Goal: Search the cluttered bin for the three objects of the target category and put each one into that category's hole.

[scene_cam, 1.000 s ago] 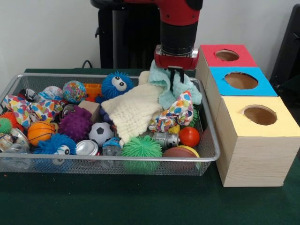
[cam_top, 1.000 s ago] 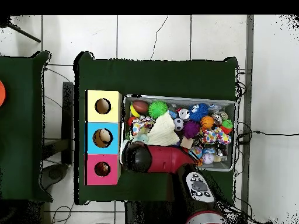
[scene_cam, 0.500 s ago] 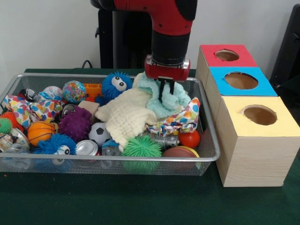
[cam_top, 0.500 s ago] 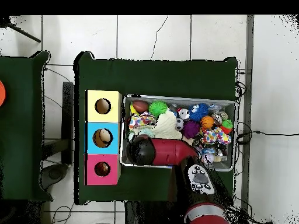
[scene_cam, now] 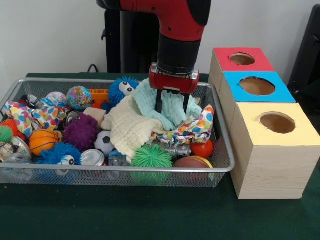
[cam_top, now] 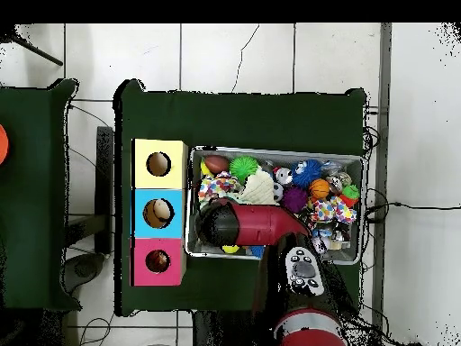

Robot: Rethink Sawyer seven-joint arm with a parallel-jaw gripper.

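Clutter fills the wire bin (scene_cam: 220, 162) from end to end, and the gripper (scene_cam: 172, 102) hangs at its right part with its 2 dark fingers (scene_cam: 159, 101) spread apart, one on each side of a fold of the pale mint cloth (scene_cam: 172, 111). That cloth lies heaped on a cream knitted cloth (scene_cam: 131, 127), with a multicoloured patterned cloth (scene_cam: 192, 129) draped just to its right, so the 3 fabrics overlap and cover whatever sits under them. Behind the cream cloth a blue fuzzy ball with an eye (scene_cam: 123, 88) pokes up. In front lie a green spiky ball (scene_cam: 151, 156), a soccer ball (scene_cam: 105, 142), a metal can (scene_cam: 92, 157) and a red ball (scene_cam: 202, 148); further left sit a purple spiky ball (scene_cam: 80, 132) and an orange basketball (scene_cam: 42, 140). Beside the bin's right end stand 3 joined boxes, each with a round hole on top: yellow box (scene_cam: 272, 150) nearest, blue box (scene_cam: 257, 86) in the middle, red box (scene_cam: 241, 59) behind. From overhead the red arm (cam_top: 257, 232) hides the bin's lower middle.
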